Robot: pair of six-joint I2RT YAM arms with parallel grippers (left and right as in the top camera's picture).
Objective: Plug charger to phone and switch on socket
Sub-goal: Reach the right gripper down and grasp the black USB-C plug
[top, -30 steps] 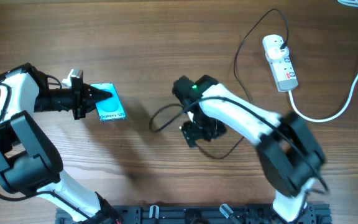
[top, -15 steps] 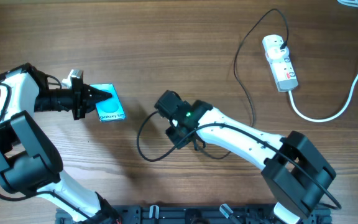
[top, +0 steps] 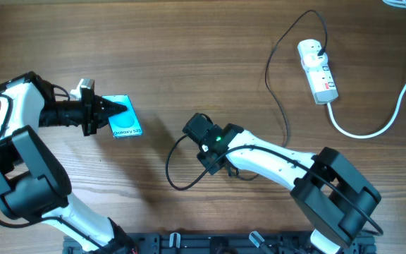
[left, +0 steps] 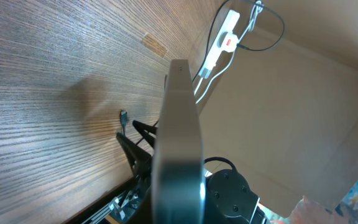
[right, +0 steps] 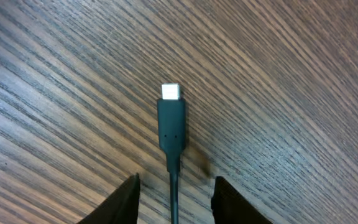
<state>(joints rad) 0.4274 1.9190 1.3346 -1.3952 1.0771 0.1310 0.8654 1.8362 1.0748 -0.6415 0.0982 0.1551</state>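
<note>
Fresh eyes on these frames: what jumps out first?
The charger tip lies on the table, mid-table, framed by the open jaws of the right pincer. At the left, the left pincer is shut on the teal-screened phone. The white socket sits apart at the upper right.

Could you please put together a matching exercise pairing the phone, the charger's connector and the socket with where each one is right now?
1. phone
2. charger's connector
3. socket

A. upper right of the overhead view, black cable plugged in
B. unplugged, between the open fingers of the right gripper
C. pinched in the left gripper

Pairs: 1-C, 2-B, 3-A.
</note>
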